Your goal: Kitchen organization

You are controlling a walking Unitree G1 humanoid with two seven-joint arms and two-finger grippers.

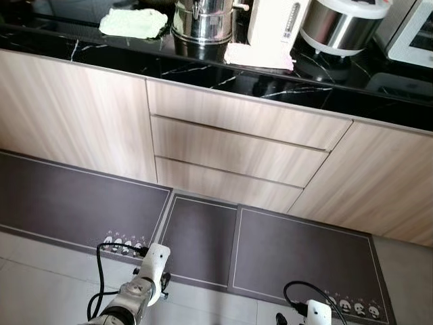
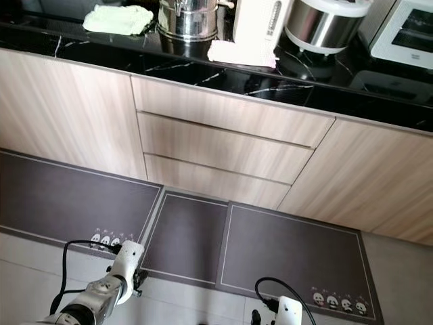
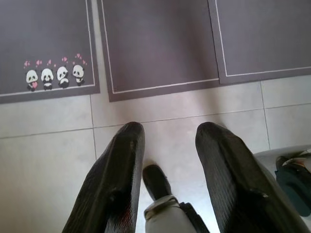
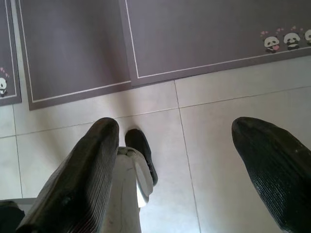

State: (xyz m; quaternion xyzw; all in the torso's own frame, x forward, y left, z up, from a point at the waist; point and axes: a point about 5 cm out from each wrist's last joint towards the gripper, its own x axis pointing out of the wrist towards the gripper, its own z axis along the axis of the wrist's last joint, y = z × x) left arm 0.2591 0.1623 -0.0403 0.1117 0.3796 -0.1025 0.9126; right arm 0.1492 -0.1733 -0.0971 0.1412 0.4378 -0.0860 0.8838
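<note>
Both arms hang low over floor tiles (image 3: pixel 48 160) beside grey mats (image 1: pixel 298 250). Left gripper (image 3: pixel 167 145) and right gripper (image 4: pixel 177 145) have jaws apart, holding nothing. Pot (image 1: pixel 203 20), cloth (image 1: pixel 133 22) and cooker (image 1: pixel 342 24) sit on the black surface (image 1: pixel 203 68).

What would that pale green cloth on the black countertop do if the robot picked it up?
The pale green crumpled cloth would probably droop and hang limp, since it lies in soft folds. It looks light, so a push would likely bunch it up or slide it across the glossy black marble countertop rather than tip or roll it.
</note>
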